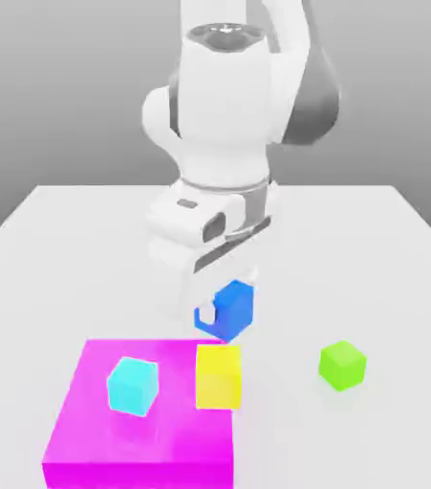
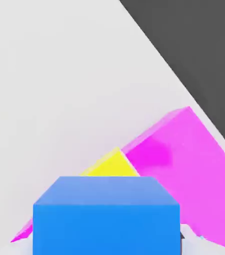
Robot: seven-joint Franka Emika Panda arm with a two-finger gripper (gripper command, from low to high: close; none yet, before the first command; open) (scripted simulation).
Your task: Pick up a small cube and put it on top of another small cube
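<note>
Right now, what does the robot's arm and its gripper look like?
The arm is built of thick, rounded, glossy white segments with dark grey at the joints and a silvery cap on top. A grey ring separates the wrist from a blocky white hand. The gripper sits beneath it. No cables or logos are visible.

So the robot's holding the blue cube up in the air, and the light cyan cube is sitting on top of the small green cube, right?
Not quite. The gripper does hold the blue cube off the table, but the cyan cube sits on the big magenta block, not on the green cube, which stands alone on the table. The exterior view shows this.
</note>
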